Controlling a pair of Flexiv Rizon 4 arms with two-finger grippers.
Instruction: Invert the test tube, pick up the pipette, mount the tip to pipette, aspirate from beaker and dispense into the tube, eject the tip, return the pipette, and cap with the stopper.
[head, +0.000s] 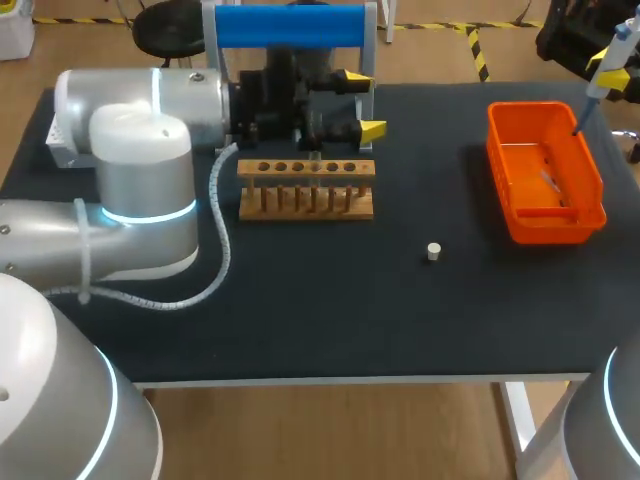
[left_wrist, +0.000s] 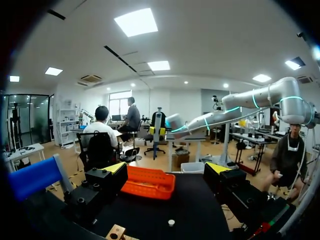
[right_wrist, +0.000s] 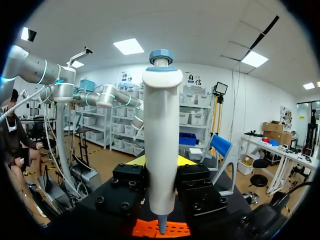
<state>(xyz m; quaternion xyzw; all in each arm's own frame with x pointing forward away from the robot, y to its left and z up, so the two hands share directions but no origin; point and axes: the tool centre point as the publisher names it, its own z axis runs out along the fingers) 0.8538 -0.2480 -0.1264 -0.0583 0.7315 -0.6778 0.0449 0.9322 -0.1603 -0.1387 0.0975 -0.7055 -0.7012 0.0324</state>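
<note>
Standing pipette (right_wrist: 161, 145) between right fingers (right_wrist: 126, 187)

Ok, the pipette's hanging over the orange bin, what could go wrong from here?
The right gripper holds the pipette with its end seemingly close to the far right rim of the orange bin; anything ejected there might land outside. The stopper lies loose on the open table, where a crossing arm could knock it away. The left gripper is open high above the wooden rack and might nudge it when coming down.
</note>
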